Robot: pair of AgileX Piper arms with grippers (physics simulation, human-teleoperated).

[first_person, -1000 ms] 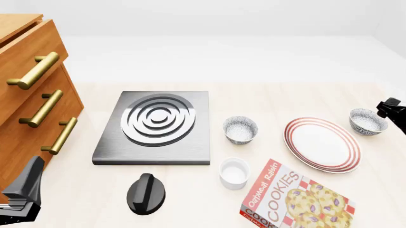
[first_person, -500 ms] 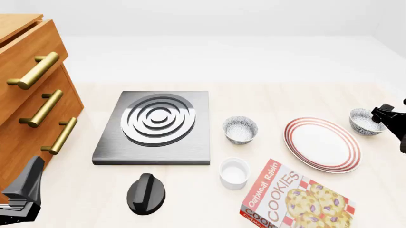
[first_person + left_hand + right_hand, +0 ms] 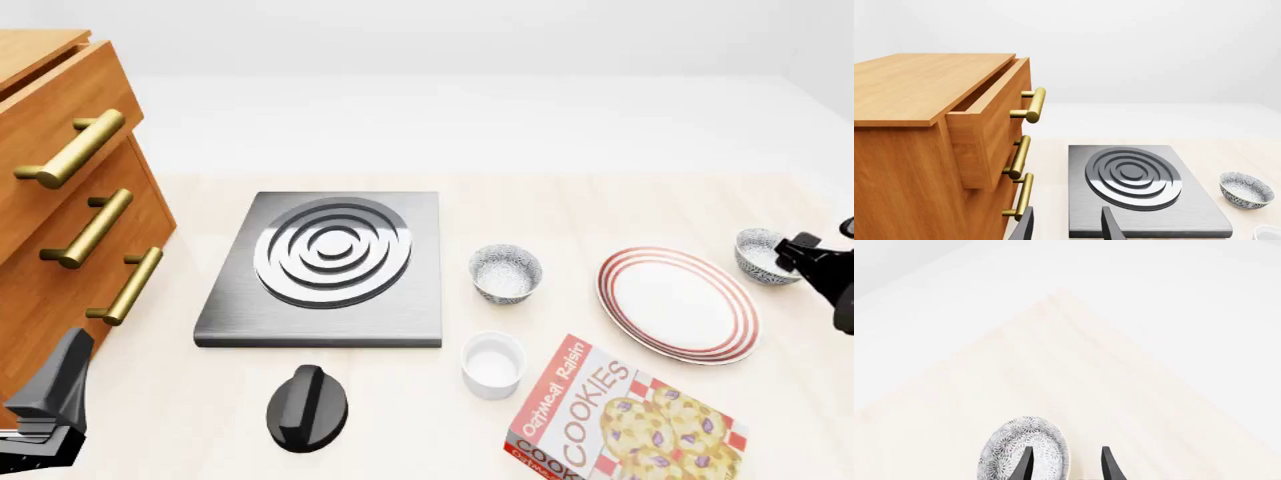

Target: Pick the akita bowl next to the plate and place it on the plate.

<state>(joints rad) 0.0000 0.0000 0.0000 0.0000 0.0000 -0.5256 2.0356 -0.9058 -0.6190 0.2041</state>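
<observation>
On the pale wooden table (image 3: 561,215), under plain white surroundings, the plate (image 3: 677,304) lay flat, the akita bowl (image 3: 762,256) just beside its far right edge. The bowl was judged rigid, light, smooth and breakable, best pinched across its rim. The right gripper (image 3: 1066,462) was seen parted, 1 finger over the rim, nothing yet held.

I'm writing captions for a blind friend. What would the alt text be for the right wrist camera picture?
A small round bowl with a grey-and-white speckled outside sits on a pale wooden table, at the bottom of the picture. The robot's right hand shows as two dark fingertips, open: one lies over the bowl, the other beside it. Beyond the table is plain white.
</observation>
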